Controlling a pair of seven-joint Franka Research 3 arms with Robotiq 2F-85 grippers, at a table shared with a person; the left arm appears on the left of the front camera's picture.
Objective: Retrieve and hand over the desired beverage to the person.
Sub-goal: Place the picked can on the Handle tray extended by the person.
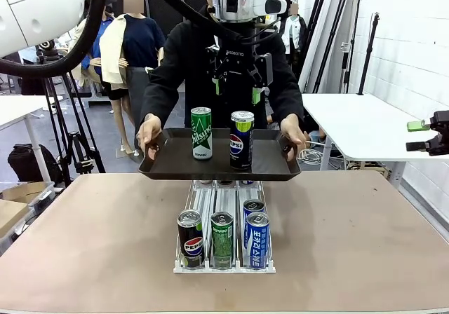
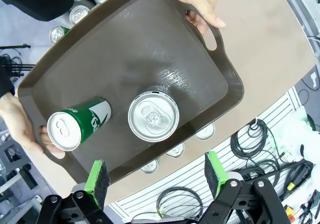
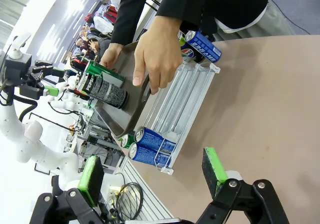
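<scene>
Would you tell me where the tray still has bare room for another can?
The tray is bare from the Pepsi can and green can across to its far rim. Those cans crowd the near edge, below the open left gripper.

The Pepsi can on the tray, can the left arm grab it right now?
Probably yes: the left gripper hangs open right above the Pepsi can, its top uncovered, and the green can stands apart beside it.

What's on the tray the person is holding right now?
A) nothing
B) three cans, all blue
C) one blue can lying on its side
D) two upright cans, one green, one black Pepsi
D: the tray carries a green can and a black Pepsi can, both upright, with the left gripper above them, jaws open.
</scene>
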